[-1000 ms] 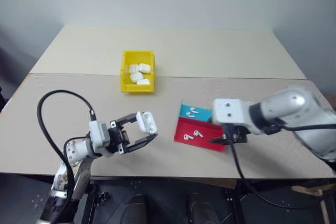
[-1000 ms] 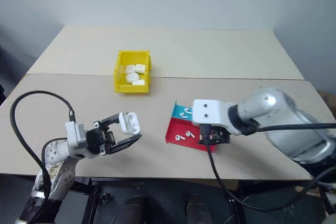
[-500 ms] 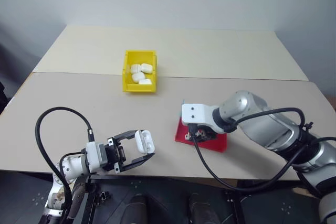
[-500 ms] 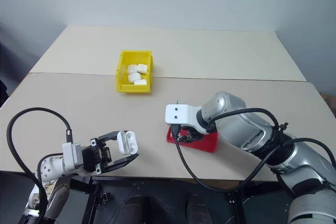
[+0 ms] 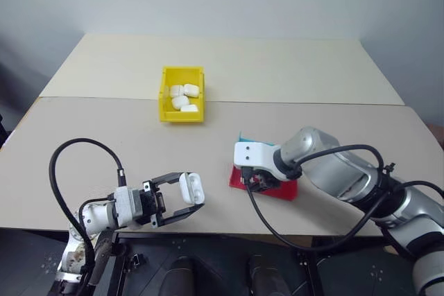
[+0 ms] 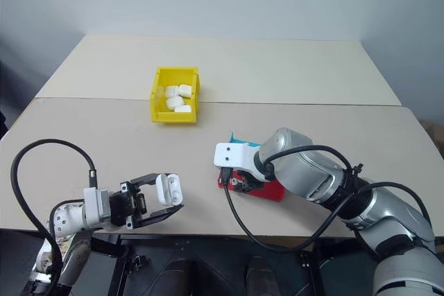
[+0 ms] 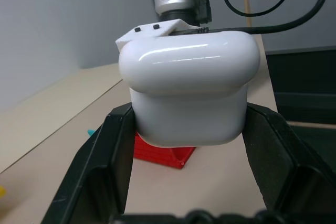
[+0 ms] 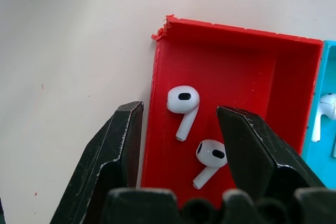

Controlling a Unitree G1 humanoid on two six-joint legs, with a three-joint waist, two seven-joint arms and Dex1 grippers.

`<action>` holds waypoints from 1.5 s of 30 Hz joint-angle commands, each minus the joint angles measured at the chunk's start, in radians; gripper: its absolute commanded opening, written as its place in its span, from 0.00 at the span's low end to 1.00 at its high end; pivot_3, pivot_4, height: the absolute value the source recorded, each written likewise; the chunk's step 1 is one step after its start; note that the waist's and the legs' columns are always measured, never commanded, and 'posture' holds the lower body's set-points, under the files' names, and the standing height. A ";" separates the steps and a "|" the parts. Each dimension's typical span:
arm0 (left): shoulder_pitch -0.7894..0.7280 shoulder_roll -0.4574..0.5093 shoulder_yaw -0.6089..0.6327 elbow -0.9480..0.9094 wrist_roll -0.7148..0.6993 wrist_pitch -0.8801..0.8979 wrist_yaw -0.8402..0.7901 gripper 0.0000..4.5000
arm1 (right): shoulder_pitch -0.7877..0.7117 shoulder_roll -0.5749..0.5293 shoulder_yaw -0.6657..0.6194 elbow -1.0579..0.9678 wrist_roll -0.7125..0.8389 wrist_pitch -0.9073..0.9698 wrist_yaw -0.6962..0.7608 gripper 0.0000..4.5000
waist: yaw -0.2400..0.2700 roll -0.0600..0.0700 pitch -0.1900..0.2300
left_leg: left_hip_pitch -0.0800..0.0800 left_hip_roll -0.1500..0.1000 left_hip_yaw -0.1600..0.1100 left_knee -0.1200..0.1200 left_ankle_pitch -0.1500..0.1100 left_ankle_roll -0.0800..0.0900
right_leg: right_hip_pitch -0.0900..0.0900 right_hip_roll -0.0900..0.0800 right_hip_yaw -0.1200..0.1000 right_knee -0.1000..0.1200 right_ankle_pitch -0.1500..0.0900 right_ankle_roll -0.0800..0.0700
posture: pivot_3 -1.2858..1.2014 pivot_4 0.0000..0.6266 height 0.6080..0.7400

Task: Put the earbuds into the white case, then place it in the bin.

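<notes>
Earbuds (image 8: 183, 100), two glossy white stemmed pieces, lie loose in the red half of a shallow red-and-blue tray (image 8: 236, 61) with thin moulded walls, one corner chipped; a further white piece shows in the blue half. Tray sits near the tabletop's (image 5: 277, 74) front edge, right of centre. Right gripper (image 8: 181, 124), matte black fingers with worn edges, points down over the red half, jaws partly open and straddling one earbud without touching it, holding nothing. White case (image 7: 189, 90), smooth rounded pebble with a bright sheen, lid open, is clamped between the left gripper (image 5: 182, 199) jaws, which press flat on its two sides, above the front edge toward the left corner. Bin (image 5: 166, 95), bright yellow plastic, rectangular, upright walls, stands mid-tabletop by the seam of the two pale matte boards, with several white cases inside.
</notes>
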 commanded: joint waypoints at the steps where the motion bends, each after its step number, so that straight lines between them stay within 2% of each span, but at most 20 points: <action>1: 0.003 0.013 0.005 0.022 0.037 -0.043 -0.010 0.62 | -0.036 0.010 -0.001 -0.002 -0.005 0.013 -0.010 0.60 | 0.000 0.000 0.000 | 0.000 0.000 0.000 0.000 0.000 0.000 | 0.000 0.000 0.000 0.000 0.000 0.000 | 0.52 0.24 1.00; 10: 0.015 0.012 0.004 -0.009 0.053 -0.011 0.024 0.62 | -0.039 0.018 0.006 0.012 -0.003 0.008 -0.012 0.60 | -0.001 0.000 0.000 | 0.000 0.000 0.000 0.000 0.000 0.000 | 0.000 0.000 0.000 0.000 0.000 0.000 | 0.52 0.24 1.00; 14: 0.023 0.018 0.000 -0.011 0.078 -0.004 0.044 0.62 | -0.035 0.017 0.013 0.011 -0.004 0.004 -0.010 0.40 | -0.002 0.000 0.000 | 0.000 0.000 0.000 0.000 0.000 0.000 | -0.001 0.000 0.000 0.000 0.000 0.000 | 0.52 0.24 1.00; 45: 0.026 0.041 -0.016 -0.043 0.116 0.052 0.100 0.62 | -0.029 0.041 0.044 0.043 -0.030 -0.022 -0.031 0.40 | -0.002 0.000 0.000 | -0.001 0.000 0.000 0.000 0.000 0.000 | -0.001 0.000 0.000 0.000 0.000 0.000 | 0.52 0.24 1.00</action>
